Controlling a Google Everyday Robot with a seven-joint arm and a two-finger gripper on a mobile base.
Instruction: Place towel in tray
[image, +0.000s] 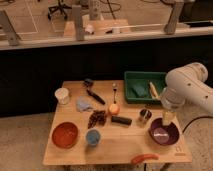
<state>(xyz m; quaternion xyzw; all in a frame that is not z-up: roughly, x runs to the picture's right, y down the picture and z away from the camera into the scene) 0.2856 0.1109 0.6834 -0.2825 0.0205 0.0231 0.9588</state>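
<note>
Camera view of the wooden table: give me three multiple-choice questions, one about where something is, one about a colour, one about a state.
1. Where is the gripper?
A. at the far left of the view
B. over the purple bowl
C. out of view

2. What colour is the tray?
A. green
B. red
C. white

3. What state is the towel in?
A. folded flat inside the tray
B. hanging from the gripper
C. crumpled on the wooden table

Answers:
1. B, since the gripper hangs at the right side, just above the purple bowl.
2. A, since the tray's walls are plainly green.
3. C, since the towel lies bunched up left of the orange fruit, outside the tray and far from the gripper.
</note>
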